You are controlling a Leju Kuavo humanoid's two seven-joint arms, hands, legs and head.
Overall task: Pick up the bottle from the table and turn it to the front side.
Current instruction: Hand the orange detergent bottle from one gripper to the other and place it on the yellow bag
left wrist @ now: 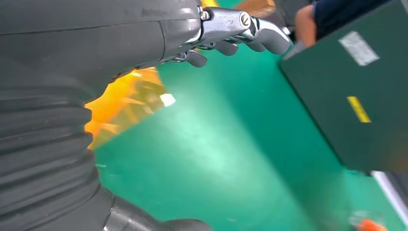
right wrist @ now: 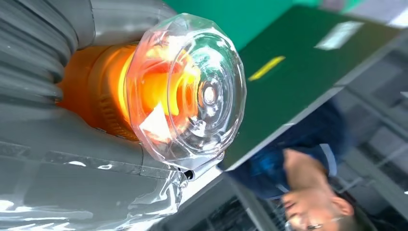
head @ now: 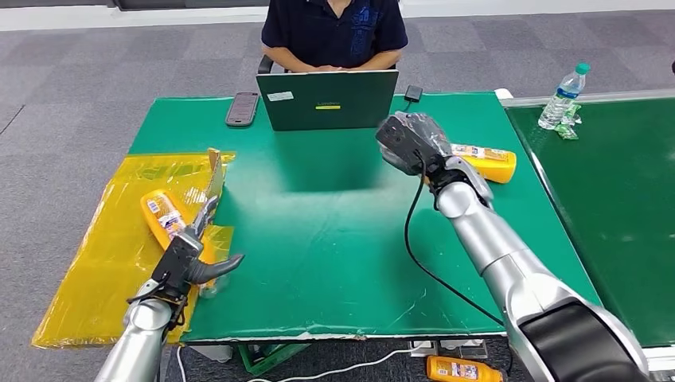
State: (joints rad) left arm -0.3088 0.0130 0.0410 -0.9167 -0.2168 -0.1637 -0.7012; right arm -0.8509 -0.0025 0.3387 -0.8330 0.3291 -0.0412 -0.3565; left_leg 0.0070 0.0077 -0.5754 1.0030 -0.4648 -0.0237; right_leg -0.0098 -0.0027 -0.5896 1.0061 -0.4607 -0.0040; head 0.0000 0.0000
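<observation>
Head view: the right hand (head: 414,143) is wrapped around one orange bottle (head: 485,162) above the green table (head: 334,231), while a second bottle (head: 163,216) lies on yellow plastic (head: 103,263) by the left hand (head: 191,259). Left wrist view: the left hand's fingers (left wrist: 250,36) are loosely spread with nothing in them. Right wrist view: the bottle's clear cap (right wrist: 192,91) pokes out past the fingers clamped on its body.

Office: grey carpet (head: 72,72), laptop (head: 327,99)

Green table (head: 334,239), laptop (head: 326,99), phone (head: 242,108)
</observation>
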